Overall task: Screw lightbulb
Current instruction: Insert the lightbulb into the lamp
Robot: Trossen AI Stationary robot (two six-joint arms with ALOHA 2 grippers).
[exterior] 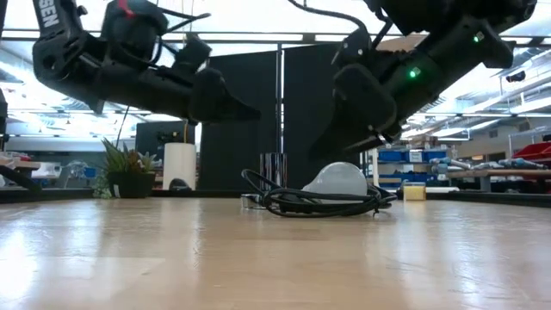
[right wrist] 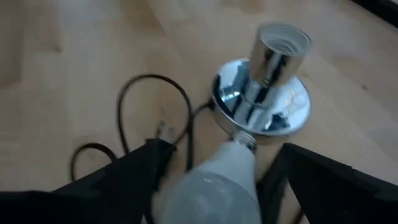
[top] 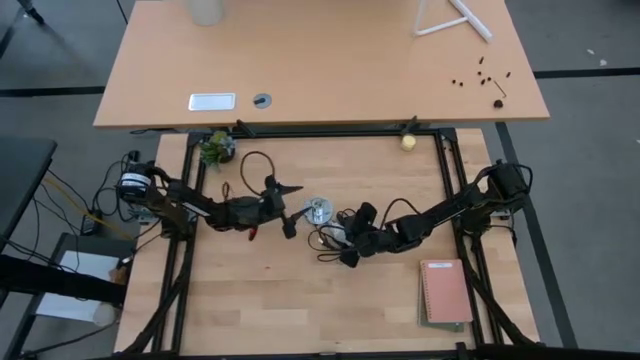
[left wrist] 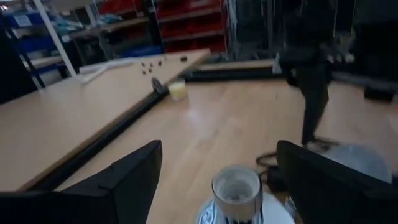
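Observation:
The white lightbulb [right wrist: 217, 180] lies on its side on the wooden table, its screw base [right wrist: 244, 140] pointing at the silver socket [right wrist: 264, 81]. The socket stands upright on its round disc, mouth up, with its black cord [exterior: 318, 203] looped beside it. My right gripper [right wrist: 221, 149] is open and slants down, with its fingers above the bulb and apart from it. My left gripper [left wrist: 219, 149] is open and level at the socket's [left wrist: 236, 190] left, its fingers higher than it and short of it.
A small potted plant [top: 216, 148] and a yellowish cup [top: 408, 142] sit at the far edge. A pink notebook [top: 445, 292] lies at the near right. Black frame rails [top: 455, 170] border the table, and a second tabletop [top: 320, 60] lies beyond.

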